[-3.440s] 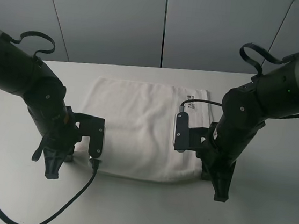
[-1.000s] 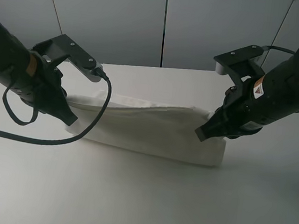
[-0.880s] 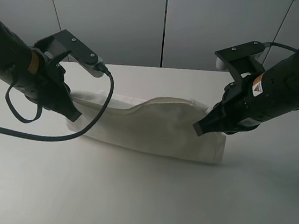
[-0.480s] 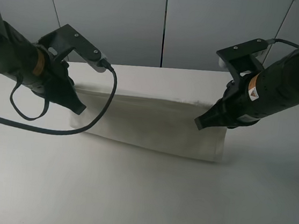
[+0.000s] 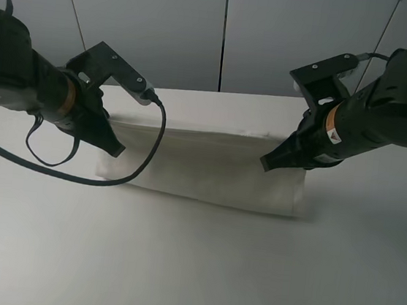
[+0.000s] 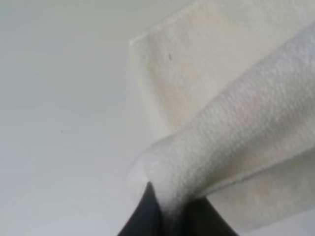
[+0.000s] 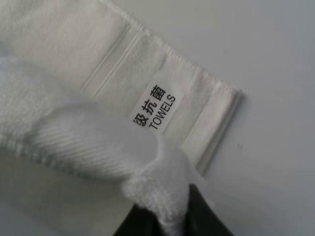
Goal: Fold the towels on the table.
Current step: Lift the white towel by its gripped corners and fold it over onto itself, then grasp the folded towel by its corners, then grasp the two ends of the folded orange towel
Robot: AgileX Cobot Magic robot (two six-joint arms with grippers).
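Observation:
The white terry towel lies on the white table, doubled over lengthwise into a long band. My left gripper is shut on the towel's left end and my right gripper on its right end. Both hold the upper layer well above the lower one. In the left wrist view the fingers pinch a rolled fold of the towel. In the right wrist view the gripper pinches a bunched corner over the towel's white label and its border band.
A black cable hangs from the left arm across the towel's left end. Bare tabletop stretches in front of the towel and to both sides. A grey panelled wall stands behind the table's far edge.
Both grippers took hold of the towel's near edge, lifted it and carried it over toward the far side. In the last second the raised hump in the middle flattened and the fold drew taut.

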